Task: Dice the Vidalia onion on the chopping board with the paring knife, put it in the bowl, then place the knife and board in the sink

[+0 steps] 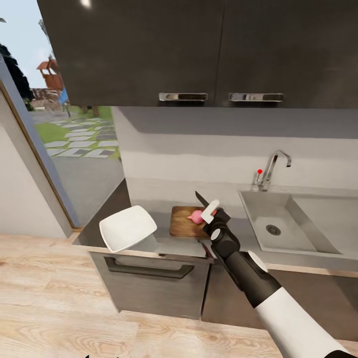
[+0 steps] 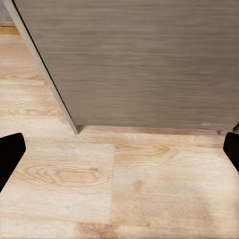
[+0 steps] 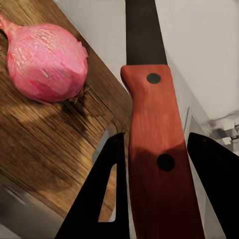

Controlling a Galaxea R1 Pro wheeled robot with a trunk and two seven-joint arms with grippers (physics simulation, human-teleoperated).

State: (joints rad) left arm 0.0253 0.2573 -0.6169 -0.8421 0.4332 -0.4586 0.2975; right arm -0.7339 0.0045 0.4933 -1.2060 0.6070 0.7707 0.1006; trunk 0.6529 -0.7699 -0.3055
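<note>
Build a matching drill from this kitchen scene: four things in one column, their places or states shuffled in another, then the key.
Things:
1. pink whole onion
2. glossy white squarish bowl
3. red-handled paring knife
4. grey rectangular sink

Places or states:
A. clamped in the right gripper
B. lying on the brown wooden chopping board
C. holding nothing
D. on the countertop's left end

Pairs: 1-B, 2-D, 3-A, 4-C

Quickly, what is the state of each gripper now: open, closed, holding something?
Left gripper: open, holding nothing, above the wooden floor.
Right gripper: closed on the paring knife, beside the onion on the chopping board.
</note>
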